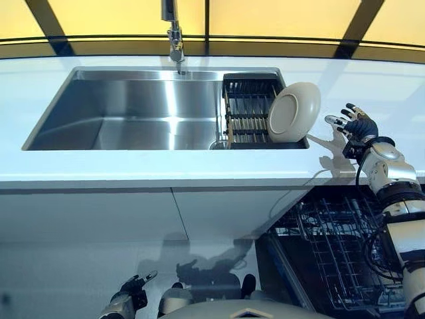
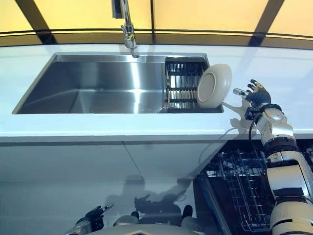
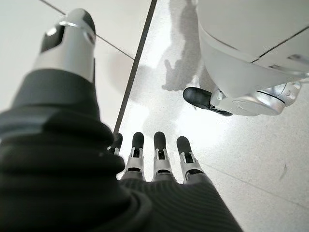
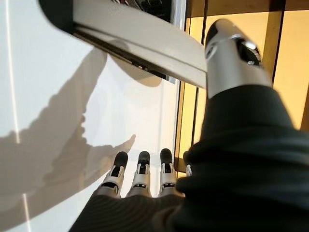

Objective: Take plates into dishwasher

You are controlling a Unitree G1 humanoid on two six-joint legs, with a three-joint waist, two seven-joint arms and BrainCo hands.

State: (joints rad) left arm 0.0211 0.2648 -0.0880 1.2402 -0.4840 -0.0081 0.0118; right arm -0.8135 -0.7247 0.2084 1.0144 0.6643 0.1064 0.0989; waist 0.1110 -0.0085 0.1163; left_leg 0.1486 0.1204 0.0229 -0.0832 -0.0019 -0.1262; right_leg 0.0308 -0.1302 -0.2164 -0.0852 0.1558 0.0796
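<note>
left hand point(image 1: 133, 290) hangs low by the floor, fingers straight and relaxed, holding nothing, out of the job for now.

dishwasher rack point(image 1: 339, 249) sits pulled out under the counter point(image 1: 166, 169) on the right side. the part that shows looks empty, tines up, no plate in it yet.

right hand point(image 1: 355, 125) is up over the counter just beside the sink's right end, fingers spread apart, thumb out, nothing in it. near the plate but not touching it, a clear gap shows in both eye views.

plate point(image 1: 294, 111) stands on edge, tilted, at the right end of the dark drying rack point(image 1: 247, 109) inside the sink point(image 1: 133, 113), its rim sticking out above the counter line. it's the only plate i can see. faucet point(image 1: 173, 33) is behind, clear of the work.

risks, as i judge them:
- plate is only propped. a nudge from the fingertips before the thumb is behind it could tip it into the steel basin or off the sink edge onto the counter.
- smooth glazed rim with hard fingertips suggests a slip risk on lift, and the open rack and floor are right below.
- carrying down, plate or forearm could clip the counter's front edge.
- rack tines are narrow, so a plate coming in tilted could jam or fall flat.
</note>
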